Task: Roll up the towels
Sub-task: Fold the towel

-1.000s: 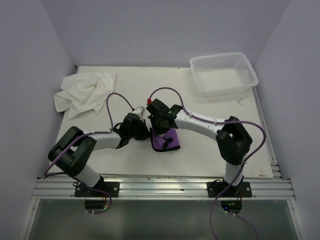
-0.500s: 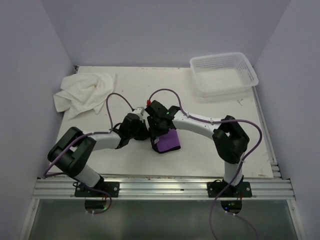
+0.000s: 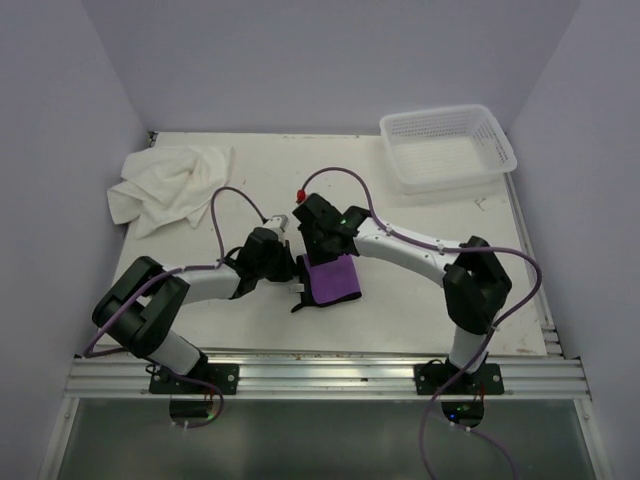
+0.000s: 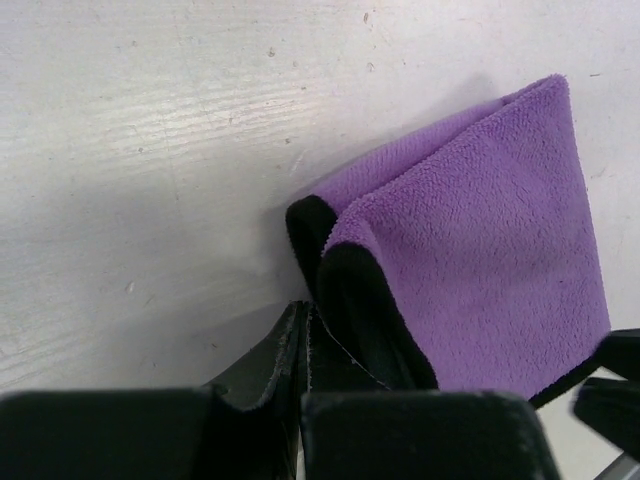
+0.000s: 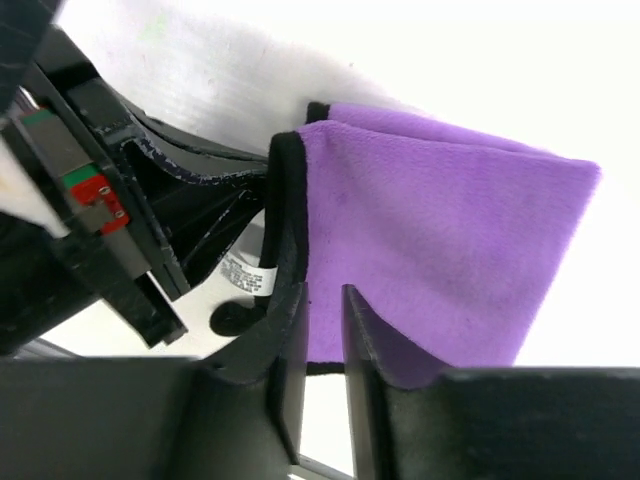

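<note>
Left gripper (image 4: 303, 330) pressed together, tips touching the purple towel's (image 4: 470, 260) dark edging. Right gripper (image 5: 322, 320) slightly parted, its narrow gap over the folded towel's edge.

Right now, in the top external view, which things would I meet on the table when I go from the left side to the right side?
white towel → purple towel → white perforated basket
</note>
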You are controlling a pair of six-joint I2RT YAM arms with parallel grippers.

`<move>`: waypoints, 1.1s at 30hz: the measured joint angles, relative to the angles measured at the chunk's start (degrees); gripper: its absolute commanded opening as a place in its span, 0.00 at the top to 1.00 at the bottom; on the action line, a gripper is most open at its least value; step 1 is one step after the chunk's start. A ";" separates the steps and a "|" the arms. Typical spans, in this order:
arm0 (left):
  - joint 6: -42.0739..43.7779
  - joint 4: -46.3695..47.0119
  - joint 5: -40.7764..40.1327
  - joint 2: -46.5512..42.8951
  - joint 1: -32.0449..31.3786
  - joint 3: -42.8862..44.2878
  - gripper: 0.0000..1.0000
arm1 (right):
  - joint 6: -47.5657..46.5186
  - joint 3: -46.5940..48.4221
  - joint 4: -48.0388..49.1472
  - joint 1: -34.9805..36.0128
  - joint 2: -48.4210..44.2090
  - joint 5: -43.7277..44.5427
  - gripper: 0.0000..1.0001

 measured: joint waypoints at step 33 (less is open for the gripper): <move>2.34 -10.93 1.46 -10.34 0.02 7.41 0.84 | -5.31 -7.63 4.39 -13.90 -0.92 2.89 0.78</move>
